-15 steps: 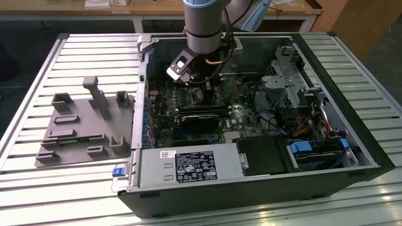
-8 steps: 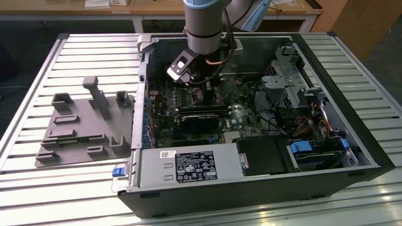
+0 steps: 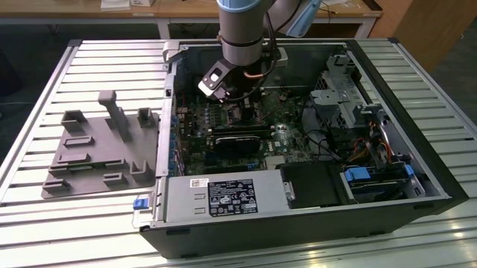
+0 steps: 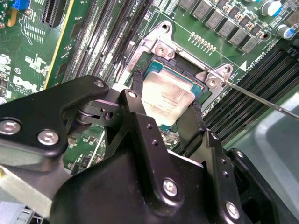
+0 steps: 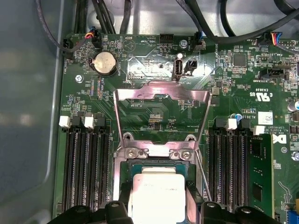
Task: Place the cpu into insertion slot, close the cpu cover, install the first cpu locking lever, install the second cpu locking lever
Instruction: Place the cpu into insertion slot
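Observation:
The cpu, a small square chip with a pale silver top, sits between my two black fingers directly over the insertion slot on the green motherboard. The cpu fills most of the socket's outline, and my gripper is shut on its sides. The cpu cover, a silver frame with a square window, is swung open away from the socket. A thin metal locking lever sticks out free beside the socket. In the exterior view my gripper reaches down inside the open computer case.
Black memory slots flank the socket, with one green module fitted. The case holds a power supply, a drive cage and cables. A grey fixture plate lies on the slatted table at the exterior view's left.

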`<state>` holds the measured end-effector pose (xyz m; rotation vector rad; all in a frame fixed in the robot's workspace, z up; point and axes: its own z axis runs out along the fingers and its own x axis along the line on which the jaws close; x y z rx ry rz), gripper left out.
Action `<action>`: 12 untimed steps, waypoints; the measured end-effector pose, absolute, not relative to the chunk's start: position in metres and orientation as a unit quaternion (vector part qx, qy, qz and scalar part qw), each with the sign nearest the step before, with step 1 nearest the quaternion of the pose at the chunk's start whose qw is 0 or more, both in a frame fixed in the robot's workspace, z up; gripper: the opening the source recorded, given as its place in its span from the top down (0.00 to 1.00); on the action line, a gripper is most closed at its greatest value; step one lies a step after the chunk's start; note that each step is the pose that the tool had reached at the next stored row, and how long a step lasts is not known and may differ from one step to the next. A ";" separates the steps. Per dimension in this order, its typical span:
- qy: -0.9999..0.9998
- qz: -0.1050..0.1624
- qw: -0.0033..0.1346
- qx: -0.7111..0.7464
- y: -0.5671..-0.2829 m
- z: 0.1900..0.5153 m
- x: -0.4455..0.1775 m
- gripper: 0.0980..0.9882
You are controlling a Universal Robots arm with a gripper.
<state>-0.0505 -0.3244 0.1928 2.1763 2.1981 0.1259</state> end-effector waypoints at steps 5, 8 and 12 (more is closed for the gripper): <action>0.710 0.041 0.023 0.703 -0.324 0.193 -0.050 0.51; 0.706 0.041 0.023 0.707 -0.324 0.193 -0.050 0.51; 0.705 0.041 0.023 0.708 -0.324 0.193 -0.050 0.51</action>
